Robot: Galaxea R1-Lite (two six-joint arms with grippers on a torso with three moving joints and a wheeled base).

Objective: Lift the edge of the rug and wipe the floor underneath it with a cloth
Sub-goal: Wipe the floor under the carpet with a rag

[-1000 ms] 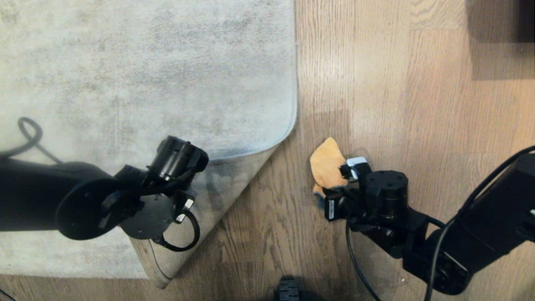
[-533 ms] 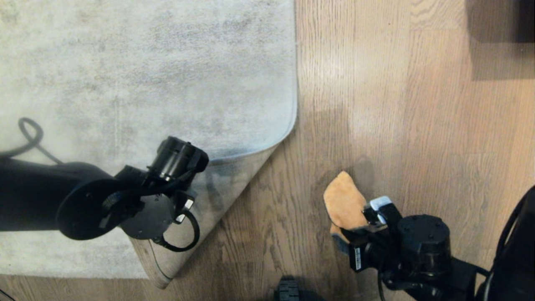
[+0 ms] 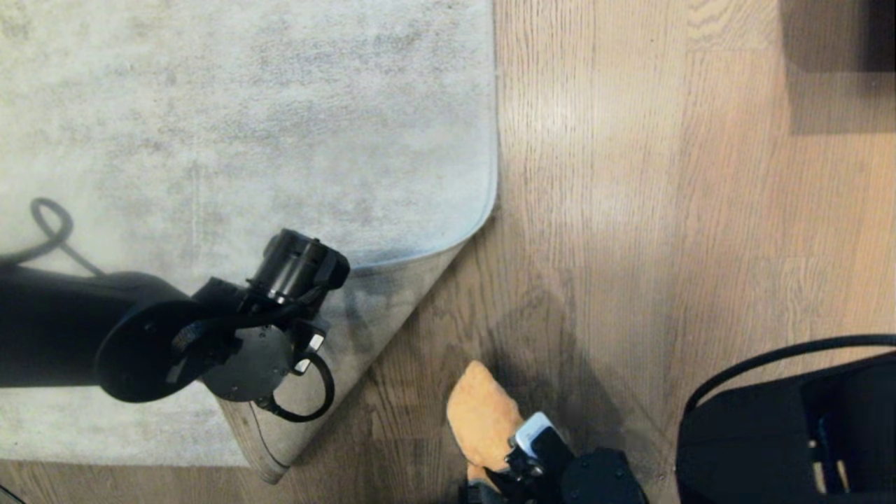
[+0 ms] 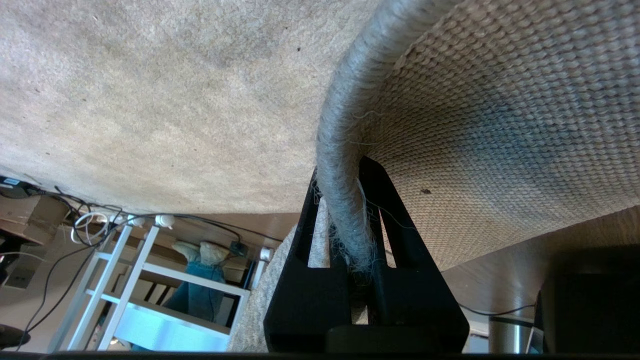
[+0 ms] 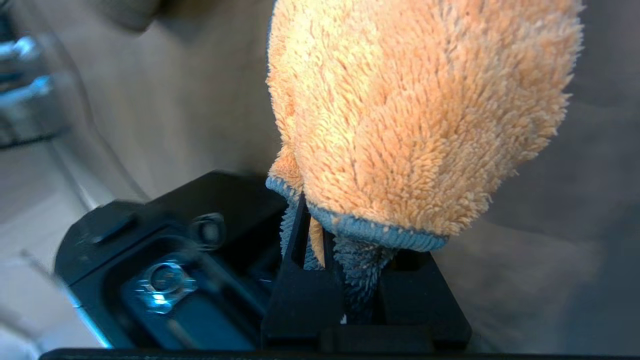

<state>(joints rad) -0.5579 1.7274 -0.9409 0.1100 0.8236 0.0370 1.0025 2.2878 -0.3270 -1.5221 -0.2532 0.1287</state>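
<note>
Head view: right gripper (image 3: 507, 458), clamped on the cloth (image 3: 481, 413), has withdrawn from beside the rug edge (image 3: 392, 308) toward the robot. Left gripper (image 4: 345, 200) remains closed on that edge, holding it raised off the floor (image 3: 630, 210).

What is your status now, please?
Left end effector shut on rug edge, corner lifted. Right end effector shut on cloth, above floor. No obstacle seen.

The grey rug edge (image 3: 392, 294) is folded up, showing its tan back. The fluffy orange cloth (image 3: 483, 416) is over the brown wood floor (image 3: 630, 210).
</note>
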